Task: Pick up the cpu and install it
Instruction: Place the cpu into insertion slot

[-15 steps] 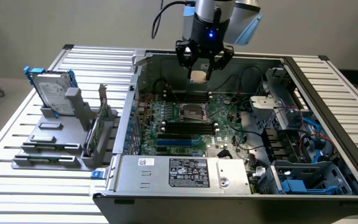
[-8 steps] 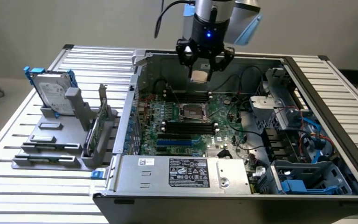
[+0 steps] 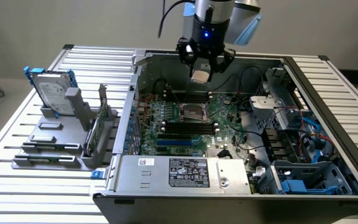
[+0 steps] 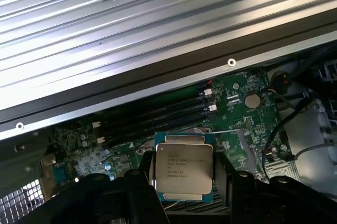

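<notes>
The cpu (image 3: 200, 76) is hanging in the air, pinched in the end effector (image 3: 204, 70), over the far part of the open computer case (image 3: 328, 93), toward the bench's far edge. In the wrist view the cpu (image 4: 182, 168) is showing its dull silver, printed top with a thin green rim, and the dark fingers (image 4: 138, 184) are pressing against two opposite sides of it. It is sitting well clear of the motherboard (image 3: 185, 128) below and is touching nothing but the end effector. The metal-framed socket (image 3: 189, 112) is lying on the motherboard, nearer the bench's front edge than the cpu, with black memory slots (image 3: 190, 127) just beside it. The case is lying on its side with its open face up on the slatted bench (image 3: 17, 140). Well apart, toward the bench's edge at the exterior view's left, a hard drive (image 3: 50, 93) with a blue bracket is standing upright in a grey holder (image 3: 54, 140).
</notes>
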Controlling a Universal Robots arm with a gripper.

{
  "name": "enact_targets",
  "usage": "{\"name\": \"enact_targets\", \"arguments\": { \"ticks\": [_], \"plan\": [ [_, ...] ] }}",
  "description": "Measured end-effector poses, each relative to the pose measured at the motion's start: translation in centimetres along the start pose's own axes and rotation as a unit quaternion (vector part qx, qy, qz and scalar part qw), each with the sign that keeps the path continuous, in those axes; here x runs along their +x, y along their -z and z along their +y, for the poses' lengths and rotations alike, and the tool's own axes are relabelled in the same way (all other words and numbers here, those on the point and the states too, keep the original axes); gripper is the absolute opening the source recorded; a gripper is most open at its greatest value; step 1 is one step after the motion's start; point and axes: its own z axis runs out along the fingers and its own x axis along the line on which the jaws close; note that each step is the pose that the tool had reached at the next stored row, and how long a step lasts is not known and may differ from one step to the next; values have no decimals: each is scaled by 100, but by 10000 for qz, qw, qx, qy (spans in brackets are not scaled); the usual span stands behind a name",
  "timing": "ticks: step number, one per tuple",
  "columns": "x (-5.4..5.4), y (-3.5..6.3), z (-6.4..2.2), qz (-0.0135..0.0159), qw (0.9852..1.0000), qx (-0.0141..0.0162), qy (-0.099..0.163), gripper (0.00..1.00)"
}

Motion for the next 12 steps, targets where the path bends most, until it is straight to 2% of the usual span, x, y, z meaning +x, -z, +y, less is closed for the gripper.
{"name": "enact_targets", "arguments": {
  "ticks": [3,6,9,12],
  "plan": [
    [0,-1,0,-34,9996,-10,-266,55],
    [0,-3,-1,-69,9985,-21,-540,55],
    [0,-4,-1,-104,9967,-30,-807,55],
    [0,-5,-1,-138,9941,-40,-1074,55]
  ]
}}
